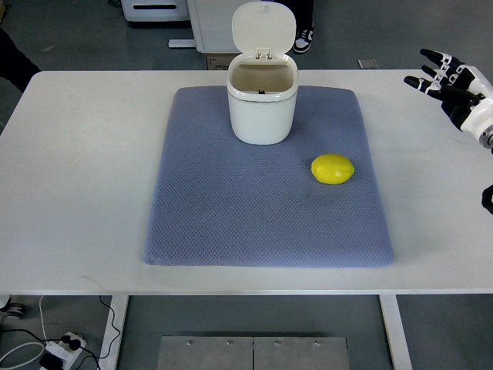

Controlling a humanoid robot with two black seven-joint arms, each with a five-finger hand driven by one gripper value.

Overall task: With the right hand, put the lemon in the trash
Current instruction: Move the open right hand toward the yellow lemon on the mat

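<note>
Right hand (451, 81) hangs at the table's (77, 177) right edge, fingers spread, holding nothing. The lemon (333, 169) sits on the blue mat (231, 216), right of and nearer than the open bin (262, 108), well apart from the hand.

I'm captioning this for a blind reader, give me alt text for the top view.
A yellow lemon lies on a blue mat on a white table, right of and nearer than a white trash bin with its lid up. The right robot hand hovers open at the right edge.

White table (77, 193), blue mat (262, 223) lying flat on it (centred)
</note>
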